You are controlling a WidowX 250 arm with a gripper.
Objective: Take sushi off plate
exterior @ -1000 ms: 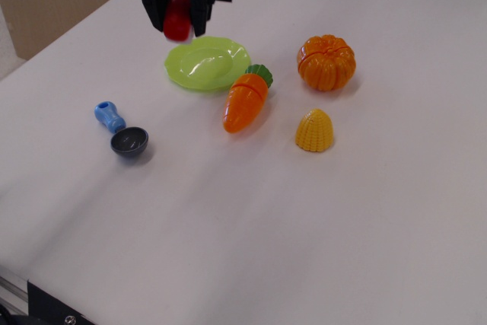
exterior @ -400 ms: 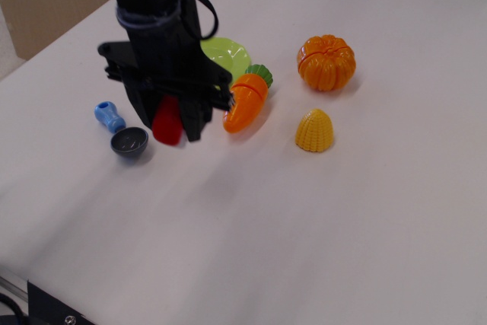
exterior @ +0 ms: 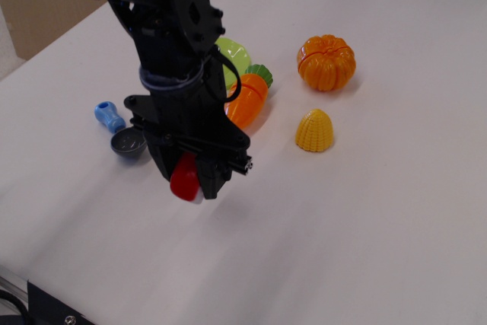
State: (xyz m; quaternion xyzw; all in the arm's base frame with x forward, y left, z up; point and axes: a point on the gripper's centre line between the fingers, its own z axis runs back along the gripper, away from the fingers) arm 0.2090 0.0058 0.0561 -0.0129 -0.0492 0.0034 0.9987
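observation.image view. the hand [exterior: 190, 180] is closed on the sushi [exterior: 185, 177]; the glossy red top shows between the black fingers, with a sliver of the white base at the lower edge. the hand sits low over the counter [exterior: 365, 218], toward the front-left part of the white surface. whether the sushi touches the counter cannot be told; a soft shadow lies just under it.

the plate [exterior: 234, 57], lime green with a scalloped rim, lies toward the rear of the counter and is mostly hidden behind the arm. the part that shows carries nothing. the sushi is well apart from the plate, on the front side of it.

other items: the carrot [exterior: 248, 99] lies just beside the plate, partly covered by the arm. the pumpkin [exterior: 326, 62] stands toward the rear-right. the corn piece [exterior: 314, 129] sits in front of the pumpkin. the scoop [exterior: 120, 132], dark grey bowl with blue handle, lies near the left edge, close to the arm.

step in hand, as judged: transport is largely complete and placement is due. lift-off from the plate appears done.

next move calls for: lower until the white base rests on bare counter, then open the fingers and retreat straight up. keep clear of the scoop to the left and the carrot behind. the rounded base may roll on release, so release low.
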